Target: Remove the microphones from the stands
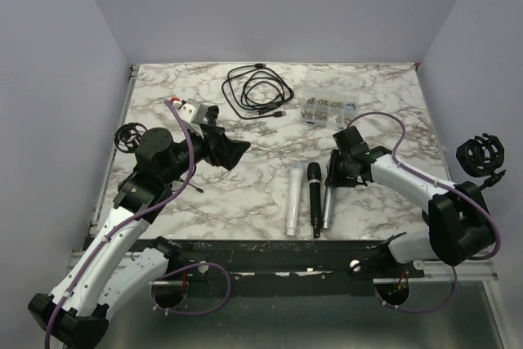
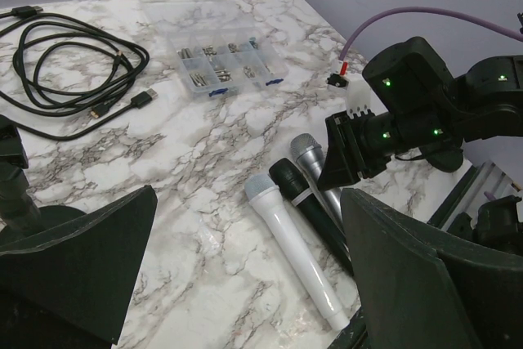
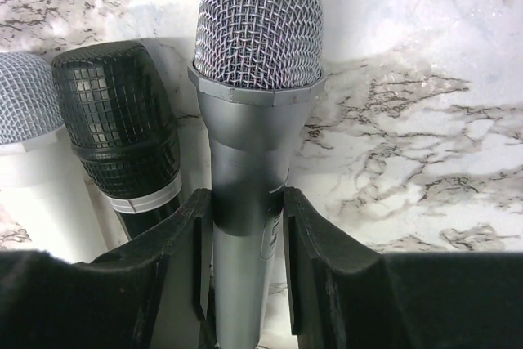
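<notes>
The right gripper (image 3: 245, 230) squeezes the grey microphone (image 3: 255, 46), low in the middle of the table. A black microphone (image 3: 118, 112) and a white microphone (image 3: 24, 120) lie right beside it. The left gripper (image 1: 231, 153), at the middle left, is wide open and holds nothing.

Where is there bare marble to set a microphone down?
Free: between the cable, parts box and the black microphone's head; between the white microphone and the left pincer. Crowded: around the silver microphone, held by the right pincer.

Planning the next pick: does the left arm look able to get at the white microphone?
Probably yes: the white microphone lies outermost on that arm's side, uncovered; the right gripper holds the silver microphone at the row's other end.
</notes>
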Available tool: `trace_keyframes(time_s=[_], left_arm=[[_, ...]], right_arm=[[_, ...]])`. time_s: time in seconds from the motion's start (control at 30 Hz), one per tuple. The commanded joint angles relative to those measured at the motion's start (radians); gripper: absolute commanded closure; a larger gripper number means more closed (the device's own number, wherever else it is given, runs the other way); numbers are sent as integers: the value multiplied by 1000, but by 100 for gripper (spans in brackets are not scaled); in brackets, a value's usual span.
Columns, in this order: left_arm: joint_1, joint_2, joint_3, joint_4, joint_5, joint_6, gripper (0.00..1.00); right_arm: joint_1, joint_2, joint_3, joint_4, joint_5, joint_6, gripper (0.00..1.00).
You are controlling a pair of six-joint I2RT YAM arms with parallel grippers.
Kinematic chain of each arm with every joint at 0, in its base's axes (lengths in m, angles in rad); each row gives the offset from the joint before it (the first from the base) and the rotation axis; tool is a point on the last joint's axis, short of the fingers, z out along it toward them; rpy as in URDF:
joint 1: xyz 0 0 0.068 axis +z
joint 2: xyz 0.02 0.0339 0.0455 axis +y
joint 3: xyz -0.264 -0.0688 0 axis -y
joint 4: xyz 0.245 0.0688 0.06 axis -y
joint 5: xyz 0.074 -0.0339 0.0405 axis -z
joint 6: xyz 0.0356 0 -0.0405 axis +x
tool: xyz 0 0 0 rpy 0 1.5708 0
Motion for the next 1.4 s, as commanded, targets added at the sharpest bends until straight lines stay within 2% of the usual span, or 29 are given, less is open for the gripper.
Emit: trace_keyframes(time_s=[0.0,0.67,0.77,1.07,1.2,1.37], left_arm=[[8,-5,28,-8,23,-5,2],[8,-14,23,-2,28,-14,1],[8,-13,22,2,38,-16,1],[9,4,23,2,40,-18,1],[10,10,24,-5,36,-16,1],[10,-1,15,11,43,-19,1]], right_arm=[[20,43,-41,33,35,22,90],[36,6,-18,27,78,21,48],[35,8,-6,23,96,7,40],[36,-39,29,-4,143,-2,25],[35,-89,55,-5,185,-27,12],[36,-132,105,-21,256,-66,1]])
